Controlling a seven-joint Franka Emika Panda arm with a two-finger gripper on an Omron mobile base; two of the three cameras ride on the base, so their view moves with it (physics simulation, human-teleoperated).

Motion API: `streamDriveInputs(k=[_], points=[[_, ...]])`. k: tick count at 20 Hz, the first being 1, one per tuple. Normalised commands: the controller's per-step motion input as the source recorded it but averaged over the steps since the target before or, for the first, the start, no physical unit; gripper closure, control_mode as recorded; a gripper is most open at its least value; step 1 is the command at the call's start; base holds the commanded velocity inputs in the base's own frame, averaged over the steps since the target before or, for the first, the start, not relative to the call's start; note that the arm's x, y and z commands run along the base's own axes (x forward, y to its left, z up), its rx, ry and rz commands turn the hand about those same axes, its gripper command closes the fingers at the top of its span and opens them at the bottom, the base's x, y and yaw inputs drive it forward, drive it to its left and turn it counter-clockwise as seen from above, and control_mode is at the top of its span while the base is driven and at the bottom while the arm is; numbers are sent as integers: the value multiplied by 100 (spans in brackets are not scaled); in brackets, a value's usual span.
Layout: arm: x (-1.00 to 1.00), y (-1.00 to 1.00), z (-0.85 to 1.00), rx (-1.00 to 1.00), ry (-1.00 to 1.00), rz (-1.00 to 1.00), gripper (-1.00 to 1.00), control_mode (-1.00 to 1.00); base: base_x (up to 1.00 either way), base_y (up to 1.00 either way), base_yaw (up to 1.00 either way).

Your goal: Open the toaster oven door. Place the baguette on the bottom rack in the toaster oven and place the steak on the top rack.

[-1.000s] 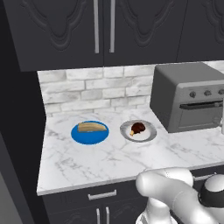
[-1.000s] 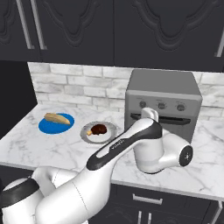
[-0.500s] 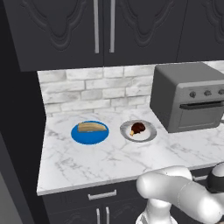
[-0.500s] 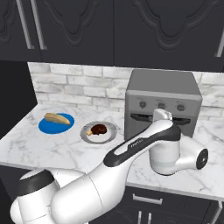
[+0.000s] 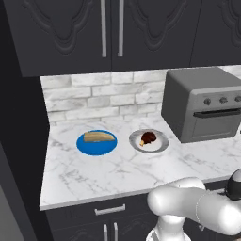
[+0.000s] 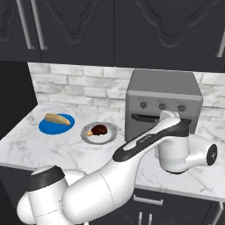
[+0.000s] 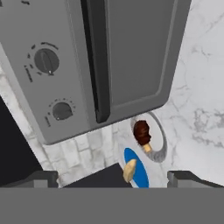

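The toaster oven [image 5: 207, 103] sits on the marble counter [image 5: 94, 174], backed up near the pale brick wall [image 5: 94, 96], its door [image 5: 221, 123] shut flat against the front, dark bar handle [image 5: 217, 113] running along the door's upper edge just under the strip of round knobs [image 5: 223, 100]. From the right base view the white arm [image 6: 145, 145] sweeps up across the front of the oven [image 6: 163, 99], its wrist parked right in front of the door and covering most of it. Through the hand view we're in close: the oven door [image 7: 140, 52] and its handle [image 7: 97, 61] fill the upper part of the picture, turned sideways by the roll of the hand, with two knobs [image 7: 46, 60] showing on the lighter strip beside it. The gripper [image 7: 113, 178] has its two dark fingertips [image 7: 41, 178] spread far apart at the bottom corners, jaws wide and nothing between them; it is apart from the handle, not touching it. Over to the left on the counter, the baguette [image 5: 99, 137] lies on a blue plate [image 5: 96, 146], and just beside that, nearer the oven, the steak [image 5: 148, 138] sits on a grey plate [image 5: 160, 143]. The right base view agrees: tan loaf [image 6: 57, 118] on blue, dark meat [image 6: 100, 129] on its grey dish, both well clear of the arm. In the hand view the steak [image 7: 141, 132] and the end of the loaf [image 7: 129, 170] peek out below the door's edge.
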Motion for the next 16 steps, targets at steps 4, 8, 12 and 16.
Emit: streamDriveInputs(k=[4,8,12,16], points=[[24,-1,-16,0,6,0,-100,-100,0,0,0],[24,0,-8,6,-1,0,-100,-100,0,0,0],[22,-1,-14,4,-6,0,-100,-100,0,0,0],[34,7,-23,-4,-14,-1,-100,-100,0,0,0]])
